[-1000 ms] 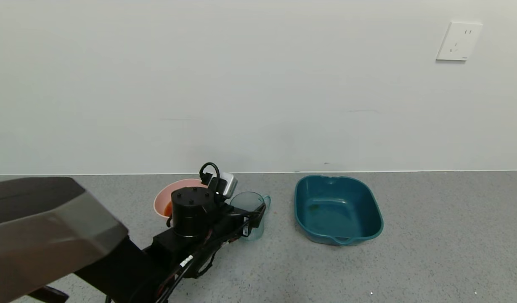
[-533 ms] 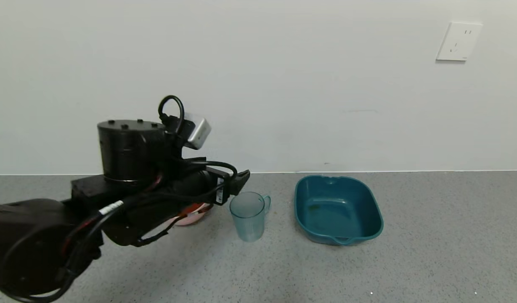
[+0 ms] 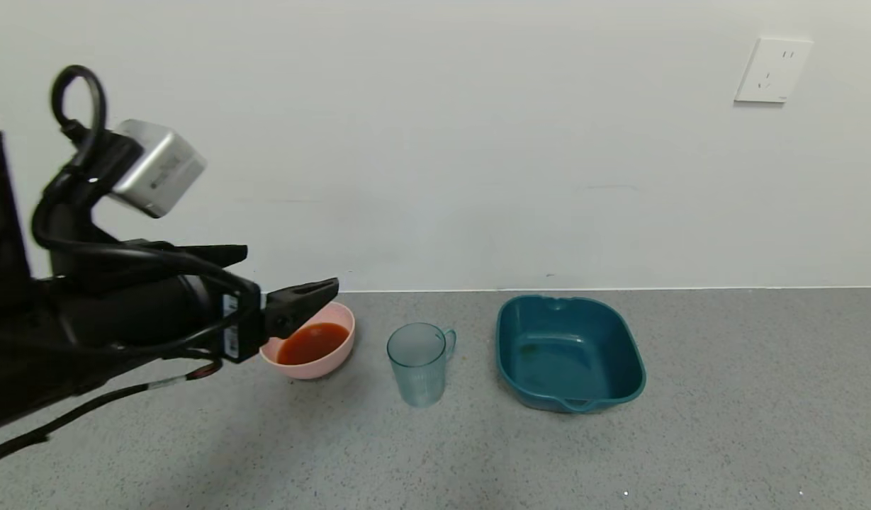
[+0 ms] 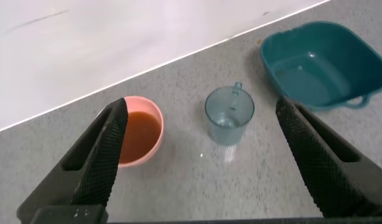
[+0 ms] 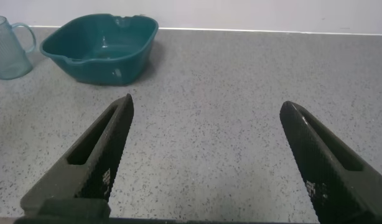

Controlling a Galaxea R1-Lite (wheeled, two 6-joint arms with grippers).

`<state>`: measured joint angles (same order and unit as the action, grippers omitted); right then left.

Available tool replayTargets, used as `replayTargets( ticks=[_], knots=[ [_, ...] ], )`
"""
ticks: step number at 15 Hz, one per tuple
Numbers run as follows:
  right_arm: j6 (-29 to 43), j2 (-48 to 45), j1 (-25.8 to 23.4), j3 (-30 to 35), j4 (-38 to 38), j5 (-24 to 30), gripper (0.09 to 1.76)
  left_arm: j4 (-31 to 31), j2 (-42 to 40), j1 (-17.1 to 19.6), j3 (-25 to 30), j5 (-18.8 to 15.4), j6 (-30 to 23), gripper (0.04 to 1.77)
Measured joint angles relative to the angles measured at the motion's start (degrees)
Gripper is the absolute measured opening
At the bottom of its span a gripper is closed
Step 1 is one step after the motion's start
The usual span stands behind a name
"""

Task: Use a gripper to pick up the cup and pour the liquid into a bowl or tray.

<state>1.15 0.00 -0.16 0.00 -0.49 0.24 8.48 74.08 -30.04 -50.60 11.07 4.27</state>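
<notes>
The teal-tinted ribbed cup [image 3: 419,363] stands upright and empty on the grey floor, handle toward the basin; it also shows in the left wrist view [image 4: 229,114] and the right wrist view [image 5: 9,38]. The pale pink bowl [image 3: 339,358] to its left holds the orange-red liquid [image 3: 312,343]; the bowl also shows in the left wrist view [image 4: 155,138], liquid [image 4: 138,134] inside. My left gripper [image 3: 288,278] is open and empty, raised high, up and left of the bowl and well clear of the cup. My right gripper [image 5: 206,155] is open and empty over bare floor, out of the head view.
A dark teal rectangular basin [image 3: 623,347] sits right of the cup, empty; it also shows in the left wrist view [image 4: 359,59] and the right wrist view [image 5: 132,53]. A white wall with a socket [image 3: 772,69] stands behind. Grey speckled floor spreads in front.
My left arm has lifted and drawn back to the left, away from the cup. The cup stays standing on the floor; the bowl, earlier hidden by the arm, now shows with liquid in it.
</notes>
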Motion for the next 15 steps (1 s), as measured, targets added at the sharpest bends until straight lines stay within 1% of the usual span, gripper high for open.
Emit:
replayTargets(
  ticks=[2,5,8,10,11,15],
  knots=[
    [0.00,0.00,0.00,0.00,0.02,0.00,1.71,-3.97,-6.33,0.20,2.27,-0.52,0.00,1.71],
    [0.00,0.00,-0.02,0.00,0.00,0.00,1.71,-8.11,-16.20,0.35,6.64,-0.55,-0.16,1.71],
    [0.00,0.00,0.02,0.00,0.02,0.00,1.71,-14.29,-25.62,0.41,7.96,-0.10,-0.50,1.71],
    [-0.02,0.00,0.02,0.00,0.00,0.00,1.71,-16.60,-31.28,0.68,8.00,1.61,-0.77,1.71],
    [-0.02,0.00,0.02,0.00,0.00,0.00,1.71,-17.60,-33.57,1.43,7.97,2.23,-0.83,1.71],
    [0.00,0.00,0.00,0.00,0.00,0.00,1.71,-20.61,-39.80,9.92,8.08,2.23,-0.72,1.72]
  ],
)
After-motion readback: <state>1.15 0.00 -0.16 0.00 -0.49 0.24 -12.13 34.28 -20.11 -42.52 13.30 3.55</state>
